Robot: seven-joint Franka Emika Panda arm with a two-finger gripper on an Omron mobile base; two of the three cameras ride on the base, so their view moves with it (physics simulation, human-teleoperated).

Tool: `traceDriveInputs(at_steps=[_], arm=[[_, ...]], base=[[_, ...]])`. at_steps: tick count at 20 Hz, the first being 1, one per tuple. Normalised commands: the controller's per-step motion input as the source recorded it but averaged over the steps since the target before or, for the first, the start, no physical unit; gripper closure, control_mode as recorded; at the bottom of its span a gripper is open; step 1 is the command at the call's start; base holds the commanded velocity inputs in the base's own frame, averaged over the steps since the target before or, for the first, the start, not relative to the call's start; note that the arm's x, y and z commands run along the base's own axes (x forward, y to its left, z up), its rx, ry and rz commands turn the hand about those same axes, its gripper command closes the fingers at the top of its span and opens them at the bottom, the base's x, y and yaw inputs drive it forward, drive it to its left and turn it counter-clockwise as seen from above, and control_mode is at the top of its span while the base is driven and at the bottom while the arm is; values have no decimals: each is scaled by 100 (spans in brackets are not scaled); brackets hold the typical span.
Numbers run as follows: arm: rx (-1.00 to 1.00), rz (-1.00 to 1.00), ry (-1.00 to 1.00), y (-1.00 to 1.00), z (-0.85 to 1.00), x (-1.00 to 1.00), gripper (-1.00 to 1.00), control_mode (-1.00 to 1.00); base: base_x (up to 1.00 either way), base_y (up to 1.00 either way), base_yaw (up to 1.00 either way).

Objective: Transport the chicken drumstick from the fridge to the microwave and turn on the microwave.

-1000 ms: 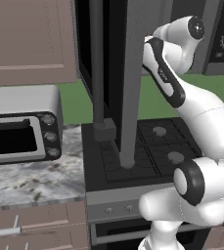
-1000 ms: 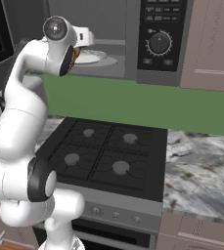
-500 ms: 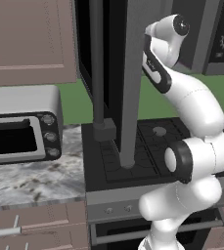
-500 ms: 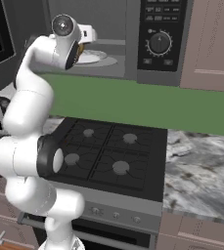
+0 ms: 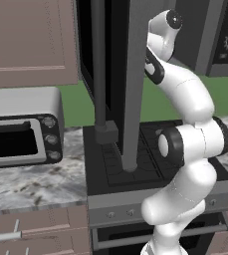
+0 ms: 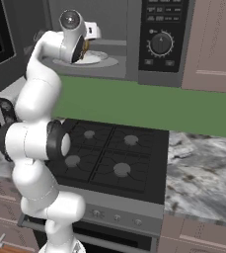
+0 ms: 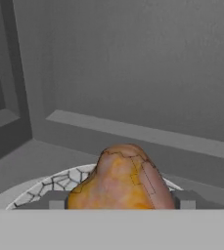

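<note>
Grey microwave [image 6: 134,39] interior — one plate [image 7: 35,190], one chicken drumstick [image 7: 121,180] in tool [image 7: 119,202]

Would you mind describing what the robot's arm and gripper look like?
The arm is made of glossy white, rounded segments with dark grey to black bands and round caps at the joints. No cables or markings show. In the right base view the gripper looks small and dark.

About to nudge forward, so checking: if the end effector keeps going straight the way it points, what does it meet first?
Probably the microwave's grey back wall, beyond the turntable plate. The chicken drumstick sits at the end effector; depth is unclear.
</note>
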Motion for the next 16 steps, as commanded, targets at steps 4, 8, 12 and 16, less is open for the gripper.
traceDriveInputs(at_steps=[4,8,12,16], arm=[[-1,2,0,2,-2,27,100,-100],[0,3,0,6,-9,18,100,-100],[0,4,0,5,-12,21,100,-100],[-1,2,-1,6,-17,20,100,-100]], base=[[0,0,0],[0,0,0],[0,0,0],[0,0,0]])
